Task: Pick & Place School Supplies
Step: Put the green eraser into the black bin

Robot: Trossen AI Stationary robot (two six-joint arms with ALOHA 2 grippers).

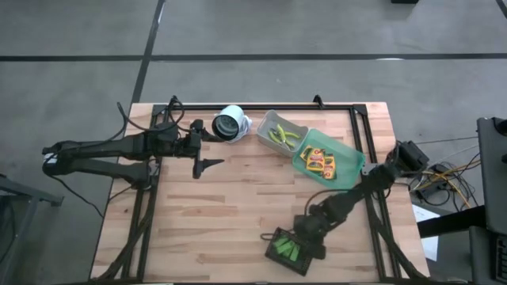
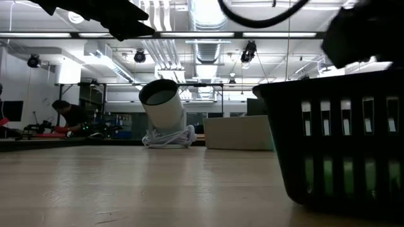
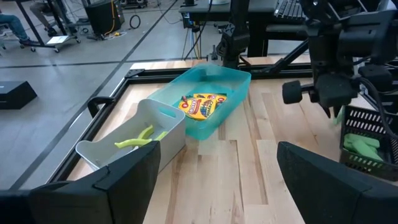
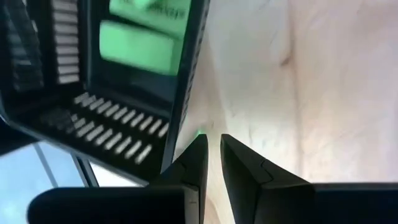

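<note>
Your green blocks [image 1: 286,252] lie in the dark slotted tray [image 1: 273,255] near the table's front edge, right of centre; the overhead shows roughly three, but they blur together, so don't trust that count. The right wrist view shows two of them through the tray's open top. The yellow packs [image 1: 320,161] sit in the green bin [image 1: 347,176] toward the back right corner, about four as far as you can tell. The yellow-handled tools [image 1: 282,134], two of them, lie in the grey bin [image 1: 268,125] just beside it, nearer the back edge.

Your right gripper [image 4: 211,155] hangs low just outside the tray's wall, its fingers nearly together. A tiny green speck shows right at the tips; whether that is a block pinched between them or merely lying on the wood, you cannot tell. Your left gripper [image 3: 214,171] waits near the back left, fingers spread wide and holding nothing.

The risks, as I judge them: swing the right gripper sideways this low and it may catch the tray wall and shove the tray. A block that small could also slip from the tips onto the table [image 1: 222,214].
</note>
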